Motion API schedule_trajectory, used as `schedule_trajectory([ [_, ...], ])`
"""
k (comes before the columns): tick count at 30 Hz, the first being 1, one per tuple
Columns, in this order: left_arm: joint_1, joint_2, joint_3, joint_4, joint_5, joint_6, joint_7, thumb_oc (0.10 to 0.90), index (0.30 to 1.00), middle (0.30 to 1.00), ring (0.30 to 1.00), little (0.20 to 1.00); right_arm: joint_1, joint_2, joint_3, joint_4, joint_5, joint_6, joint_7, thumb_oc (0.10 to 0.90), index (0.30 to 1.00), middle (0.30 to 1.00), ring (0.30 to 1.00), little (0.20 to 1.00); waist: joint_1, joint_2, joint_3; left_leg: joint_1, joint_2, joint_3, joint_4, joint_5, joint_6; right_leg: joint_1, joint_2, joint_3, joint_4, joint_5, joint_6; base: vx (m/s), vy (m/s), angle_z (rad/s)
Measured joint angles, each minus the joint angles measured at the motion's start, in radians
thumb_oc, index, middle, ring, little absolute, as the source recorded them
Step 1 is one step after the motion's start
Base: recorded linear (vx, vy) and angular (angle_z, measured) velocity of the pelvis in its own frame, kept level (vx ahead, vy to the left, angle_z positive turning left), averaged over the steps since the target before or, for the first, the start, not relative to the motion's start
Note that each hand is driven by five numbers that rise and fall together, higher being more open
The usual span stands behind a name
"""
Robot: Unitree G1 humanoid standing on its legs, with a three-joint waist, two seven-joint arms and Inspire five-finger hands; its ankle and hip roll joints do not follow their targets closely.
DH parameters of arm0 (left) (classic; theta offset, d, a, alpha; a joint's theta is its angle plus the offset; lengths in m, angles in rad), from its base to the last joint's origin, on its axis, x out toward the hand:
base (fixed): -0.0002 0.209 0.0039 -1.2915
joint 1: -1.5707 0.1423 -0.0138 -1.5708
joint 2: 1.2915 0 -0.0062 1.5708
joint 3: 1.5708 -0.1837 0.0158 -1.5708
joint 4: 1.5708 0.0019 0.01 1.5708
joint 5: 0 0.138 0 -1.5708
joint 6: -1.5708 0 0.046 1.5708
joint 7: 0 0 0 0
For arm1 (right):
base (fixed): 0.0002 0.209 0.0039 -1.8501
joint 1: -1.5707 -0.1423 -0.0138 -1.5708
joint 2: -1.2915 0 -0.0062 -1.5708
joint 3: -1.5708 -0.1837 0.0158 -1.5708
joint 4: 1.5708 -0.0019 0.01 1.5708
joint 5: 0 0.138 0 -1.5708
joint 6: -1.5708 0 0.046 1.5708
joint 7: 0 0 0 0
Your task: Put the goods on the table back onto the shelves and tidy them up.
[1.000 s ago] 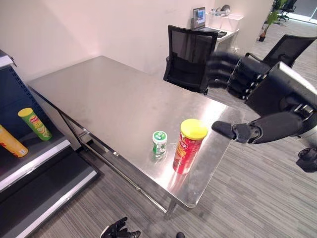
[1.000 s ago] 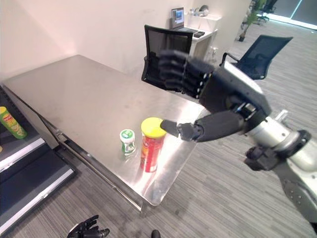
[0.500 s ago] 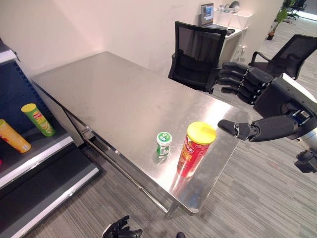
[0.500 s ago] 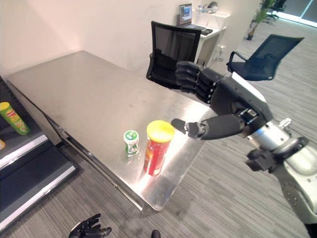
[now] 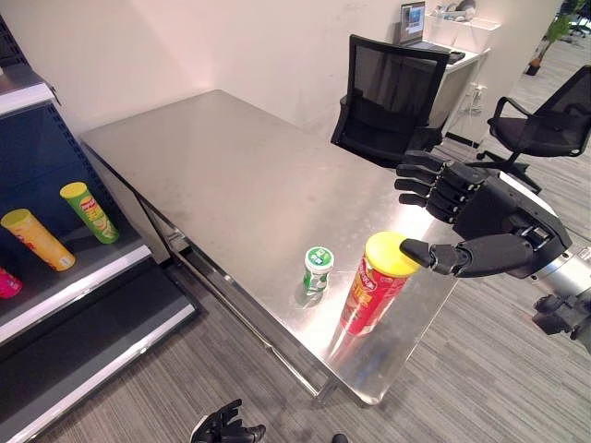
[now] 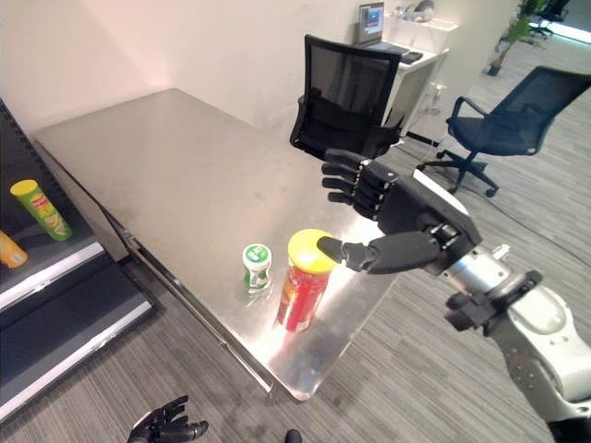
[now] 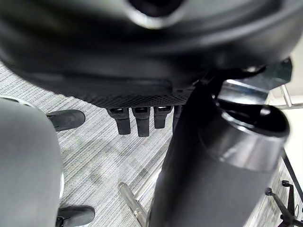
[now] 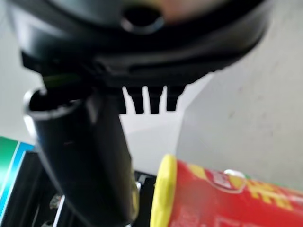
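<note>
A red chip can with a yellow lid stands upright near the front right corner of the steel table. A small jar with a green lid stands just left of it. My right hand hovers open to the right of the can, fingers spread above the table. Its thumb tip reaches the rim of the yellow lid, and nothing is held. In the right wrist view the can lies close beside the thumb. My left hand hangs low by the floor, fingers relaxed.
Blue shelves stand at the left with a green can, an orange can and a pink item standing on them. A black office chair is behind the table, and another chair sits far right near a desk.
The camera has shifted. My right hand has come down and closer to the red can, bringing its thumb to the lid. The can and jar stay put.
</note>
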Motion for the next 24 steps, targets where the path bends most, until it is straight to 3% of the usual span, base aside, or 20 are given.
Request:
schedule_trajectory([
  [6, 0.0, 0.0, 0.0, 0.0, 0.0, 0.0, 0.0, 0.8, 0.9, 0.9, 0.9, 0.9, -0.038, 0.023, 0.021, -0.001, 0.018, 0.0, 0.0, 0.8, 0.9, 0.9, 0.9, 0.9, 0.002, 0.004, 0.003, -0.002, 0.0, -0.004, -0.001, 0.0, 0.0, 0.002, 0.0, -0.006, 0.0, -0.001, 0.001, 0.0, -0.001, 0.02],
  [10, -0.001, -0.001, 0.001, 0.001, 0.001, 0.0, -0.001, 0.8, 0.9, 0.9, 0.9, 0.9, 0.003, -0.099, 0.019, -0.03, 0.016, 0.015, 0.02, 0.8, 0.9, 0.9, 0.9, 0.9, -0.001, 0.01, 0.01, -0.006, 0.0, -0.016, -0.003, 0.001, -0.002, 0.004, -0.002, -0.018, 0.0, -0.006, 0.004, 0.0, -0.013, 0.09],
  [13, 0.0, -0.001, 0.003, 0.001, 0.001, 0.0, -0.003, 0.8, 0.9, 0.9, 0.9, 0.9, 0.04, -0.13, 0.014, -0.056, 0.008, 0.03, 0.051, 0.8, 0.9, 0.9, 0.9, 0.9, -0.002, 0.01, 0.01, -0.007, 0.001, -0.02, 0.0, 0.002, -0.003, 0.004, -0.001, -0.02, 0.0, -0.007, 0.003, 0.0, -0.005, 0.01],
  [24, -0.004, -0.001, 0.005, 0.001, 0.002, 0.0, -0.021, 0.8, 0.9, 0.9, 0.9, 0.9, 0.061, -0.13, -0.013, -0.075, -0.041, 0.041, 0.072, 0.8, 0.9, 0.9, 0.9, 0.9, -0.007, 0.003, 0.019, -0.008, 0.0, -0.019, 0.0, 0.002, -0.003, 0.003, -0.002, -0.019, 0.0, -0.01, 0.007, 0.0, 0.0, 0.0],
])
